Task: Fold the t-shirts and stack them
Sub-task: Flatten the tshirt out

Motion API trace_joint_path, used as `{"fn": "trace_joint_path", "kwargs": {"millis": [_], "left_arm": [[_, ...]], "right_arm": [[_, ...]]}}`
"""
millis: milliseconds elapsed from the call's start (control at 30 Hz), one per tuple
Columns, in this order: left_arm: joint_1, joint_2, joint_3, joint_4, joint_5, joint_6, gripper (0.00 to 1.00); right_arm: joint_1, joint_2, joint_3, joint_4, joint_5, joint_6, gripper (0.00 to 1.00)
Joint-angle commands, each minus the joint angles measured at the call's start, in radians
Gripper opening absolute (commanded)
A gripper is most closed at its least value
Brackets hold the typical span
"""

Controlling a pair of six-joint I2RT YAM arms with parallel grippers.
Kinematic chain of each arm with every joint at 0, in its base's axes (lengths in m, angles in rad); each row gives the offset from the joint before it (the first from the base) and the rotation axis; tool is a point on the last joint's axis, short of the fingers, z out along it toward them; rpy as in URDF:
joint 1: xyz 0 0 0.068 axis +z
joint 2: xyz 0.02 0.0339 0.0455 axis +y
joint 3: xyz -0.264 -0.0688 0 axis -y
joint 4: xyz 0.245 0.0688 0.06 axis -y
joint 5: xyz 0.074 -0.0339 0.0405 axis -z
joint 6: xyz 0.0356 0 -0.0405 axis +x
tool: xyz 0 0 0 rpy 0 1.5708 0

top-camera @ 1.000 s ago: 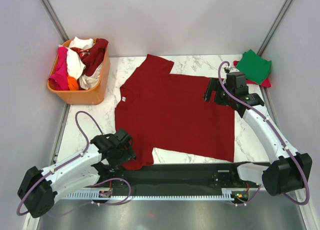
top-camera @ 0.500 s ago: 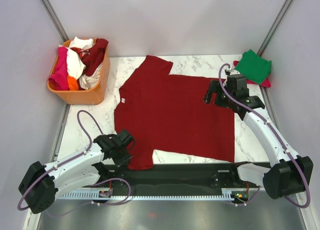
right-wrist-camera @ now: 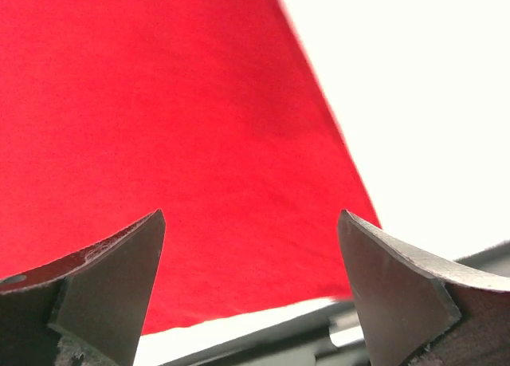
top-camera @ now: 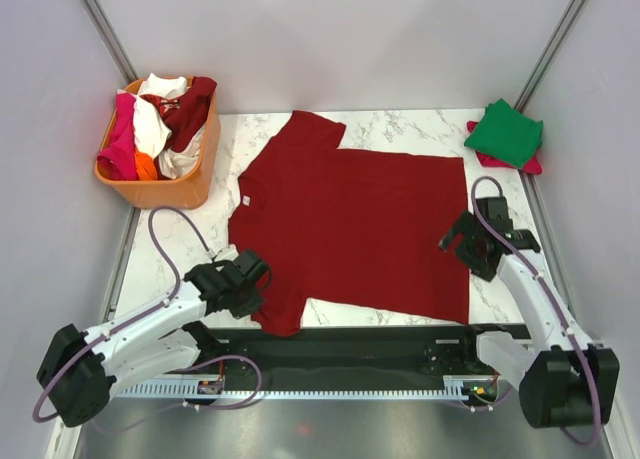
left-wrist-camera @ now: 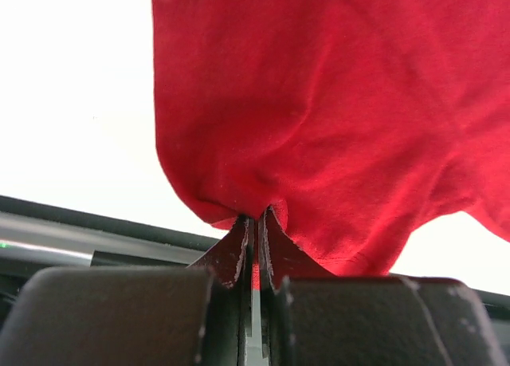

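A dark red t-shirt (top-camera: 350, 214) lies spread flat on the marble table (top-camera: 400, 124). My left gripper (top-camera: 256, 291) is at the shirt's near-left sleeve. In the left wrist view it (left-wrist-camera: 255, 219) is shut on a pinched fold of that red cloth (left-wrist-camera: 319, 103). My right gripper (top-camera: 460, 236) hangs over the shirt's right hem, towards the near corner. Its jaws (right-wrist-camera: 251, 222) stand wide open above the red cloth (right-wrist-camera: 159, 127) and hold nothing. A folded green t-shirt (top-camera: 508, 131) lies on a pink-red one (top-camera: 531, 165) at the far right corner.
An orange plastic basket (top-camera: 185, 189) at the far left holds crumpled shirts: white (top-camera: 152, 121), dark red (top-camera: 192, 107), pink (top-camera: 120, 141) and orange (top-camera: 146, 166). A black rail (top-camera: 350, 354) runs along the table's near edge. Grey walls close in both sides.
My left gripper has shut on the near-left sleeve. My right arm has drawn back from the shirt's far right corner towards its near right corner, still open.
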Motion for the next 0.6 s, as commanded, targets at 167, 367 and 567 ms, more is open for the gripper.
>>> {"fn": "trace_joint_path", "kwargs": {"millis": [167, 367, 567], "left_arm": [[0.003, -0.069, 0.013, 0.058, -0.051, 0.087, 0.02], [0.001, -0.144, -0.024, 0.061, -0.047, 0.067, 0.02], [0.001, -0.169, -0.034, 0.059, -0.046, 0.056, 0.02]], "right_arm": [[-0.112, -0.032, -0.098, -0.186, -0.101, 0.153, 0.96], [-0.128, 0.041, -0.171, -0.204, -0.184, 0.164, 0.90], [-0.138, 0.050, -0.213, -0.178, -0.193, 0.165, 0.84]]}}
